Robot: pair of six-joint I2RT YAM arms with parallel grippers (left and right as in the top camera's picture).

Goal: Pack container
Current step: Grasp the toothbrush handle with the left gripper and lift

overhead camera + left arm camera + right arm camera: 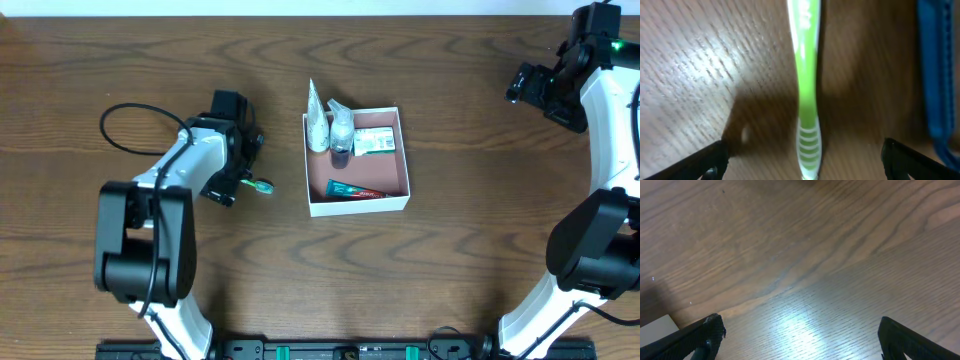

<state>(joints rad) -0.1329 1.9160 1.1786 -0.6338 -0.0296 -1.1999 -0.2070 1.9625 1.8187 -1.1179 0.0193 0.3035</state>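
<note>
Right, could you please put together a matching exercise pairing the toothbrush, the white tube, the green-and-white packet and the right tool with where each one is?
Things:
1. toothbrush
2. white tube
3. green-and-white packet
4. right tool

Places:
A. inside the container, beside the small bottle
B. over bare wood at the far right of the table
C. on the table, between the open fingers of the left tool
D. leaning at the container's far-left corner

Pairs: 1-C, 2-D, 3-A, 4-B.

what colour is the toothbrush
The toothbrush is lime green with a white-striped grip; clearest in the left wrist view.
</note>
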